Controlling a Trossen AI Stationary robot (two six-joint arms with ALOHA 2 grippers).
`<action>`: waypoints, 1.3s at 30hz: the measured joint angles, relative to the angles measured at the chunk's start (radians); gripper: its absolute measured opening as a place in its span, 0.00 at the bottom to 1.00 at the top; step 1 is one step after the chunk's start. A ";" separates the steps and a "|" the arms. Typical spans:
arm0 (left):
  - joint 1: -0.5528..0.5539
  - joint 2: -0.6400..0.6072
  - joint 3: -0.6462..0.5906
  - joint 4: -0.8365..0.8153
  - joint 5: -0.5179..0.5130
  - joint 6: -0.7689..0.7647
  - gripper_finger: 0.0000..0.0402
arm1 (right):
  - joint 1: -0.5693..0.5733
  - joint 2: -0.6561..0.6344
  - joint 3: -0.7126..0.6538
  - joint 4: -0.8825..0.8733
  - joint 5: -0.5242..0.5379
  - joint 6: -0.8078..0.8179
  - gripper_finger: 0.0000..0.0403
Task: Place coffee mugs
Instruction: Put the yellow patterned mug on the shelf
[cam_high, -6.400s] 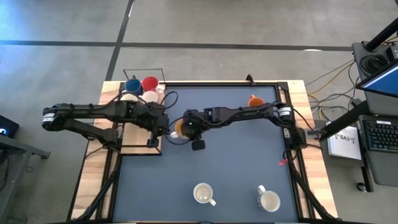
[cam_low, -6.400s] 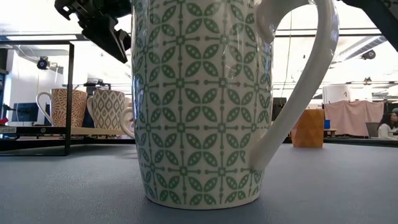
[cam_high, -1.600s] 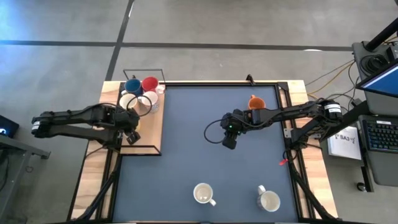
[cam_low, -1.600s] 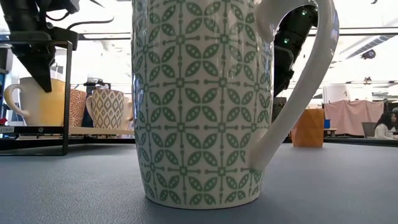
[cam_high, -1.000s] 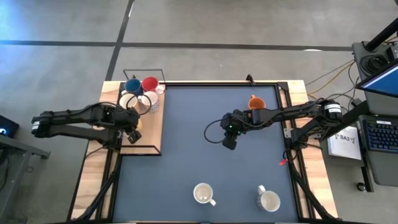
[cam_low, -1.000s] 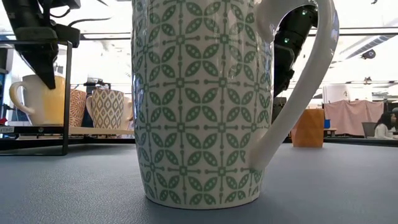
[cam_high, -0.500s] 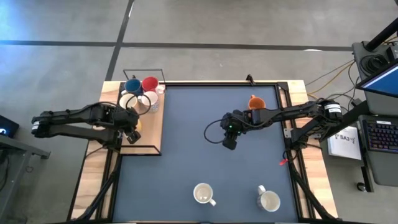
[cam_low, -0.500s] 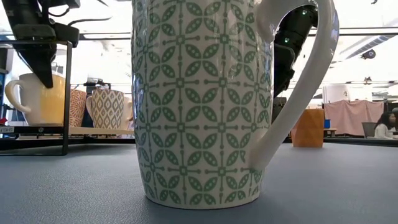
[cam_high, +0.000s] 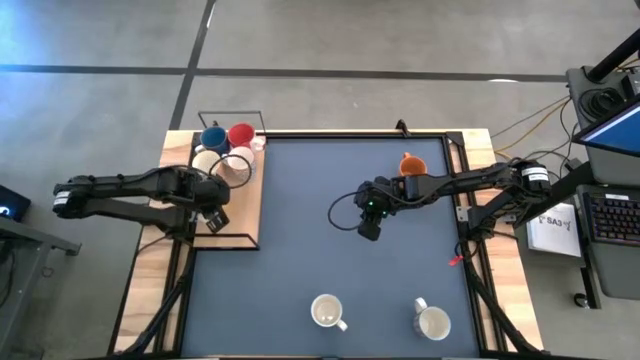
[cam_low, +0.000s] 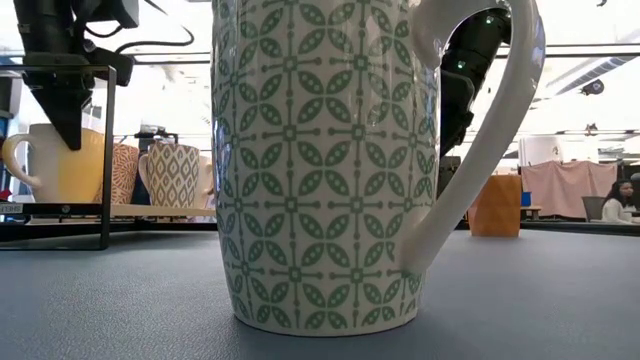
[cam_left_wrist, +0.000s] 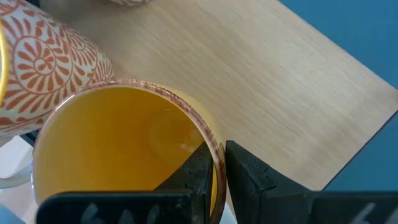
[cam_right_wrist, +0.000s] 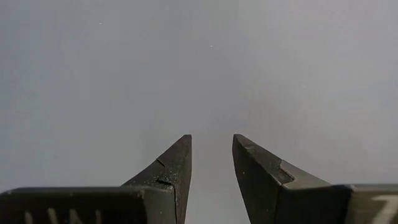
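Here my left gripper (cam_left_wrist: 214, 171) pinches the rim of a yellow-lined mug (cam_left_wrist: 118, 146) directly over the wooden shelf board (cam_high: 246, 205), just beside the clustered mugs (cam_high: 225, 150); my right gripper (cam_right_wrist: 211, 162), fingers spread and empty, hangs over mid-table, far nearer the orange mug (cam_high: 409, 164).

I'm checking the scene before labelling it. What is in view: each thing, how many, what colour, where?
Yellow mug: one, yellow inside, pinched at its rim, over the wooden shelf.
Clustered mugs: blue, red, two pale, at the shelf's far end.
Orange mug: one, far side of the blue mat.
White mugs: two, mat's near edge.
Black wire frame: one, around the shelf.
Left gripper: shut on the yellow mug's rim.
Right gripper: open, empty, over mid-mat.
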 joint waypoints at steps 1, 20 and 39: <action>0.000 0.009 0.001 0.000 0.000 0.002 0.06 | 0.000 0.000 0.000 0.000 0.000 0.000 0.27; 0.000 0.015 0.018 -0.004 -0.017 -0.024 0.06 | 0.000 0.000 0.000 -0.003 0.000 0.003 0.27; 0.000 0.015 0.064 -0.016 0.008 -0.042 0.26 | 0.000 0.000 0.000 -0.003 0.000 0.003 0.27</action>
